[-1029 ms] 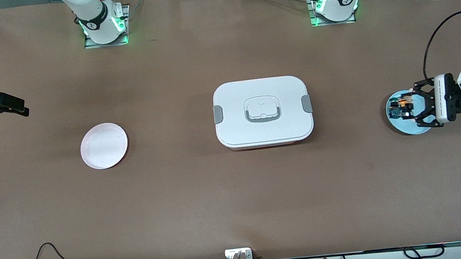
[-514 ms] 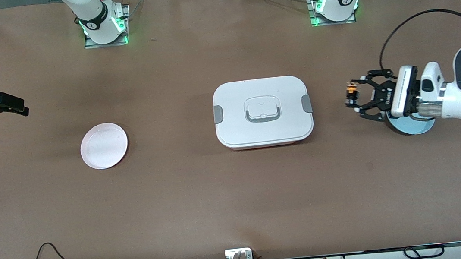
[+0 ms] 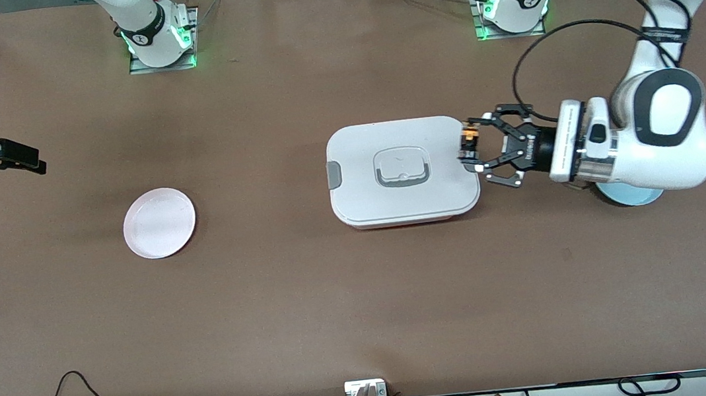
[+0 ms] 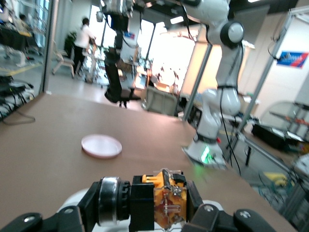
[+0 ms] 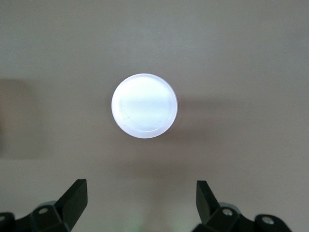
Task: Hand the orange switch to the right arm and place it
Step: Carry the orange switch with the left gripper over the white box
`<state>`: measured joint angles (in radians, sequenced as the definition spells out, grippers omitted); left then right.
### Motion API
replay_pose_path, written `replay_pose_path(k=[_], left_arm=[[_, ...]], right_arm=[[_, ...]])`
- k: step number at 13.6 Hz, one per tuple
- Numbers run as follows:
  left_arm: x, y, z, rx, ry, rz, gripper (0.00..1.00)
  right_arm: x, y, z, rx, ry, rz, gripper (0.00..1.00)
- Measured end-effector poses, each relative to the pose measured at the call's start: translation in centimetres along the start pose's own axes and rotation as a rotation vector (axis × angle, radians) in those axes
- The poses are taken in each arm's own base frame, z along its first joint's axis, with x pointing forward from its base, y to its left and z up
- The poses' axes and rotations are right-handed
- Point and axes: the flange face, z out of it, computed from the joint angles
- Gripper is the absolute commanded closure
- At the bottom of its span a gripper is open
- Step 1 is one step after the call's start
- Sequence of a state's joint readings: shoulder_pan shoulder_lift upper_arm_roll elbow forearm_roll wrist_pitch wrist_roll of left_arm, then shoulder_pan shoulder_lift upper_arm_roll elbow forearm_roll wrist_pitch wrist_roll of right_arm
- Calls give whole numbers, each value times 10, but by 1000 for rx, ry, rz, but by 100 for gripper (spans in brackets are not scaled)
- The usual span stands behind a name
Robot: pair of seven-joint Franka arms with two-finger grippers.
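Observation:
My left gripper [image 3: 473, 152] is shut on the orange switch [image 3: 470, 139] and holds it in the air over the edge of the white lidded box [image 3: 401, 169] in the middle of the table. In the left wrist view the switch [image 4: 169, 203], with its black body, silver ring and orange-tan end, sits clamped across the left gripper [image 4: 145, 207]. My right gripper [image 3: 30, 165] is open and empty, and waits at the right arm's end of the table. In the right wrist view the right gripper [image 5: 140, 198] hangs above the pink plate [image 5: 144, 105].
The pink plate [image 3: 159, 223] lies toward the right arm's end. A light-blue plate [image 3: 635, 196] lies toward the left arm's end, mostly hidden under the left arm. The white box stands mid-table with its lid shut. Cables hang along the table's near edge.
The left gripper has lifted the orange switch off the light-blue plate and carried it toward the middle, to over the box's edge. The right arm has not moved.

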<state>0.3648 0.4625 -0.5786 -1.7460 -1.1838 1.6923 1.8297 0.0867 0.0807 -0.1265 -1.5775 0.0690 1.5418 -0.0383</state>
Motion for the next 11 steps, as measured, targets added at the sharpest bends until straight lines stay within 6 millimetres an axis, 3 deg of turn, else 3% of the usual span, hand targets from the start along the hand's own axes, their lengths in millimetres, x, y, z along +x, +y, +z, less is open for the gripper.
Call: replay_pose_path(k=[4, 7, 9, 11], left_arm=[[41, 21, 82, 96, 117, -18, 100], [65, 41, 132, 149, 91, 2, 100], [71, 52, 157, 152, 68, 19, 100], [67, 56, 166, 161, 97, 66, 100]], right_arm=[[-5, -17, 6, 132, -54, -10, 0], [2, -39, 18, 317, -85, -17, 0], [6, -56, 28, 425, -108, -23, 0], [6, -78, 35, 608, -140, -22, 0]])
